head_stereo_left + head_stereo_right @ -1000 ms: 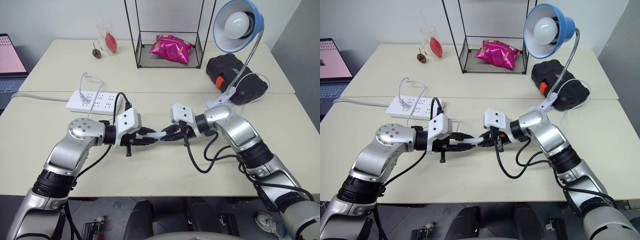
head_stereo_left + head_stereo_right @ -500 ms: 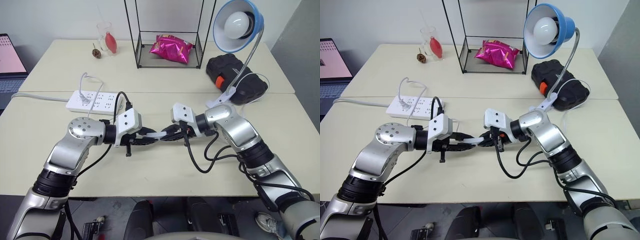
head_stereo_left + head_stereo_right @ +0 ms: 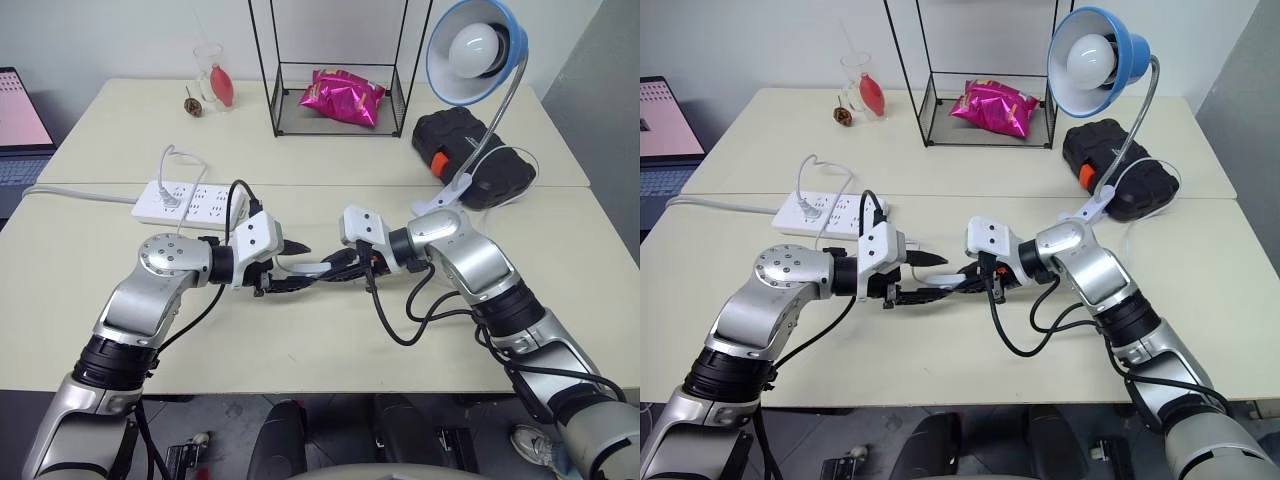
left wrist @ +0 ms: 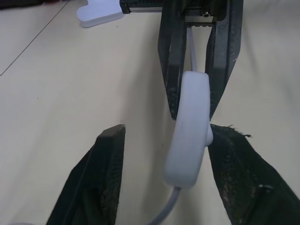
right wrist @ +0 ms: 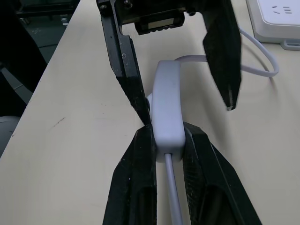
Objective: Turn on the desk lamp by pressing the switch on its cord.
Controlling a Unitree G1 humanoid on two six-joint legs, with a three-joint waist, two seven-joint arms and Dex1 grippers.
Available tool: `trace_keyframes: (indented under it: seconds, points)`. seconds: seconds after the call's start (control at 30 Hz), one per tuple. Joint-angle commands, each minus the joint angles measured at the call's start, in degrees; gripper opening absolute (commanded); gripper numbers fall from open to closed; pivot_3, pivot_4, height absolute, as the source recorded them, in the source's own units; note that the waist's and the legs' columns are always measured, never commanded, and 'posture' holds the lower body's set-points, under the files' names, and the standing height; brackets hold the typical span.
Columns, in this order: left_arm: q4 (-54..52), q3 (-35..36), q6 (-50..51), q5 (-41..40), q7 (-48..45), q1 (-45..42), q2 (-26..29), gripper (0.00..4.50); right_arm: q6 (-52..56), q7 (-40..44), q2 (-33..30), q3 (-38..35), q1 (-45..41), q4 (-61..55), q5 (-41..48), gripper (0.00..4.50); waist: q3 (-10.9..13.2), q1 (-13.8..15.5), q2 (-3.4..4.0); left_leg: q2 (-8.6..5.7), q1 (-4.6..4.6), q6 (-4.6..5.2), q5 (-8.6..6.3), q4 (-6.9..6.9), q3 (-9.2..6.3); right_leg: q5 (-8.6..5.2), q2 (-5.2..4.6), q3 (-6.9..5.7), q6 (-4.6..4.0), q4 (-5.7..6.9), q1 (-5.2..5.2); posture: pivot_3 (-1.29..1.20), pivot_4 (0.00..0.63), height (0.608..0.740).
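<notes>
The small white switch (image 3: 308,267) on the thin white cord (image 5: 171,197) hangs just above the table's middle. My right gripper (image 3: 336,268) is shut on one end of it, pinching it between both fingers (image 5: 140,154). My left gripper (image 3: 296,266) faces it from the other side and is open, with the switch (image 4: 190,126) between its spread fingers, close against one of them. The desk lamp (image 3: 475,50), with its blue shade and white bulb, stands at the back right on a silver gooseneck.
A white power strip (image 3: 185,200) with a plug in it lies to the left. At the back are a wire rack holding a pink bag (image 3: 343,97), a glass (image 3: 212,75) and a black case (image 3: 470,150). A laptop (image 3: 15,120) sits at the left edge. Black cables (image 3: 400,320) loop under my right arm.
My left gripper has opened, its fingers spreading off the switch. The right gripper keeps the same grip, and neither arm has moved.
</notes>
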Motion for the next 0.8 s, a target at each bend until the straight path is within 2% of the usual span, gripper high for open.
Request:
trace_keyframes:
  seconds: [0.03, 0.43, 0.53, 0.8]
  points:
    - [-1.68, 1.72, -1.24, -0.77, -1.39, -0.86, 1.43, 3.69, -0.51, 0.40, 0.46, -0.11, -0.77, -2.51, 1.04, 0.38, 0.00, 0.01, 0.00, 0.00, 0.00, 0.00, 0.00, 0.00, 0.00, 0.00, 0.00, 0.00, 0.00, 0.00, 0.00, 0.00, 0.150, 0.740]
    - [-2.55, 1.21, -1.01, -0.33, -1.69, -0.06, 2.25, 3.69, -0.82, 0.55, 0.34, 0.26, -0.67, -2.68, 0.84, 0.38, 0.00, 0.02, 0.00, 0.00, 0.00, 0.00, 0.00, 0.00, -0.01, -0.01, 0.00, -0.01, 0.01, 0.00, 0.00, 0.00, 0.150, 0.740]
    - [-1.84, 1.22, -1.27, 0.19, -1.50, -0.21, 2.22, 3.18, -0.74, 0.45, 0.28, 0.34, -0.66, -2.76, 0.89, 0.38, 0.00, 0.02, 0.00, 0.00, 0.00, 0.00, 0.00, 0.00, -0.01, 0.00, 0.00, -0.01, 0.00, 0.00, 0.00, 0.00, 0.150, 0.740]
    - [-1.22, 0.80, -1.94, 1.21, -2.24, -0.24, 2.58, 1.44, -0.51, 0.13, 0.26, 0.45, -0.63, -2.98, 1.07, 0.38, 0.00, 0.02, 0.00, 0.00, 0.00, 0.00, 0.00, 0.00, -0.01, 0.00, 0.00, -0.01, 0.00, 0.00, 0.00, 0.00, 0.150, 0.740]
